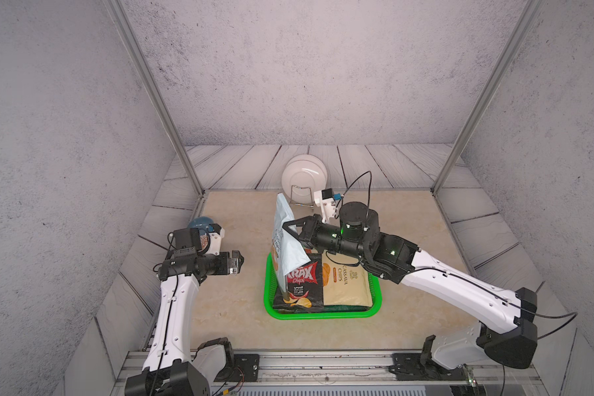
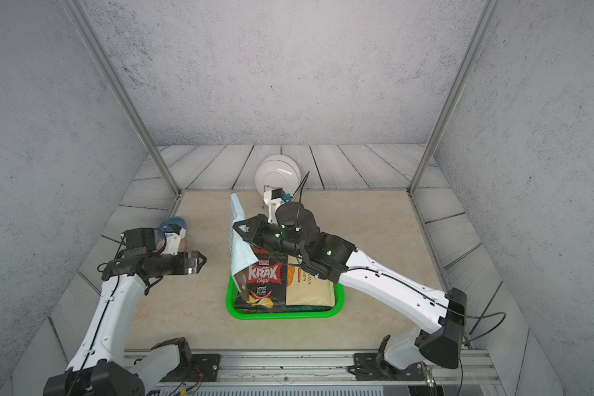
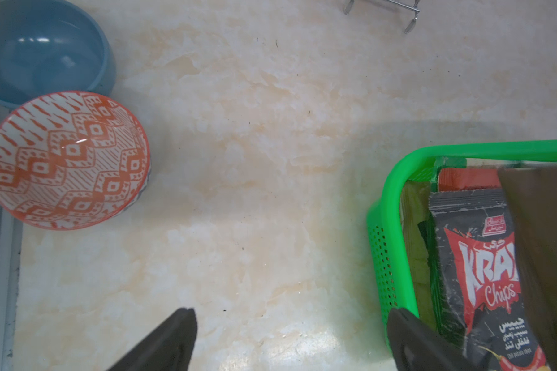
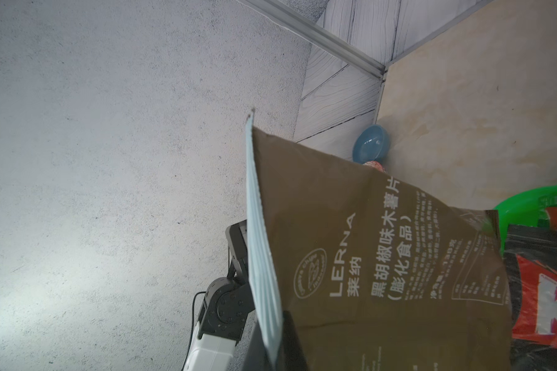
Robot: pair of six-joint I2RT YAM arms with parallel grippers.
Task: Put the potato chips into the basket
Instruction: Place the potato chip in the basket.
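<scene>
The right gripper (image 1: 289, 229) is clamped on the side edge of a pale blue bag (image 1: 283, 247) of potato chips. The bag hangs upright at mid-frame in both top views. Its lower end reaches the left part of the green basket (image 1: 319, 314), in front of a black Krax bag (image 1: 300, 286); whether it touches I cannot tell. (In the right wrist view its near face (image 4: 383, 257) looks brown with white print.) A tan cassava bag (image 1: 347, 286) lies flat beside the black one, both inside the basket.

The left gripper (image 1: 238, 262) hovers over the table (image 1: 220, 308), left of the basket in frame, with its jaws spread wide and holding nothing. A blue bowl (image 3: 45, 54) and a red-patterned bowl (image 3: 68, 160) sit just beside each other at the upper left of the left wrist view. White plates (image 1: 304, 178) stand behind the basket, above mid-frame.
</scene>
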